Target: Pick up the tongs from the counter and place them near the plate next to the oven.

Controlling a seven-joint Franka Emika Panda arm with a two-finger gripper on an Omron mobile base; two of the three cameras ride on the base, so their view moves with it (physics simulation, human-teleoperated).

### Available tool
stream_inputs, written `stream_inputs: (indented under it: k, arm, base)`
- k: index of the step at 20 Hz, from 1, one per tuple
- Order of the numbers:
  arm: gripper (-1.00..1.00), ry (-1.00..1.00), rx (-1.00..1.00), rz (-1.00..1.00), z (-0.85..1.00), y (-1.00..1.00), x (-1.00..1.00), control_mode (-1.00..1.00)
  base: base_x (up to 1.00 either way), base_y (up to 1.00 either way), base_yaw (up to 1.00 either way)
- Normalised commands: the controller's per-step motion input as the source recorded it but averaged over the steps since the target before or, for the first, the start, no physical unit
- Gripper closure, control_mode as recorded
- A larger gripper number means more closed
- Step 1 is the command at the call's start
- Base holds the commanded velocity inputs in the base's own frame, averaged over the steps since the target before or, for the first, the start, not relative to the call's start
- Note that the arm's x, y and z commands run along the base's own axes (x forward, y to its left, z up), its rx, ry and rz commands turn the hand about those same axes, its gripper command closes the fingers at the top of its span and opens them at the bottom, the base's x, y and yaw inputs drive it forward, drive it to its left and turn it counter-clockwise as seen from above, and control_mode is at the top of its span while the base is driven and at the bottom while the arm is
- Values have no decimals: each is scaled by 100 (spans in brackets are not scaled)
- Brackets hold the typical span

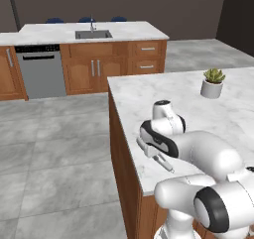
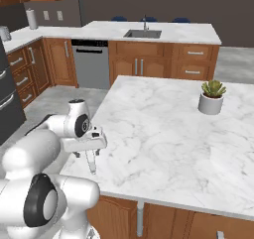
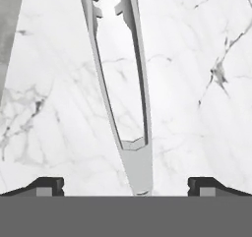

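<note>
Tongs (image 3: 129, 133) lie flat on the marble surface (image 3: 197, 59) near its corner, tool (image 3: 125, 184) wide open straddling their joined end, holding nothing; likely light, stiff, slick metal, so I'd grip across both arms just above the hinge.

Home kitchen, marble counter (image 2: 163, 129), sink (image 2: 142, 33), wood cabinets (image 2: 163, 67), dishwasher (image 2: 90, 63)

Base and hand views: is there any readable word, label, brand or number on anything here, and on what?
No readable text anywhere.
The dishwasher control strip shows only a blurred dark band.
The tongs, the plant pot and the marble counter bear no markings.
</note>
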Motion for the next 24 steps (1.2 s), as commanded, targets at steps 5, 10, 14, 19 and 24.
stream_inputs:
  k: [5, 10, 14, 19, 24]
  arm:
    - [-100, 3, 0, 8, -30, 0, 42, -100]
    - [-100, 1, 0, 8, -31, 0, 35, -100]
    - [-100, 0, 0, 7, -38, 0, 27, -100]
    - [-100, 0, 0, 9, -37, 0, 13, -100]
    - [-100, 0, 0, 8, -42, 0, 12, -100]
  base:
    - [0, 0, 0]
    - [0, 0, 0]
    - [0, 0, 0]
    - [0, 0, 0]
    - [0, 0, 0]
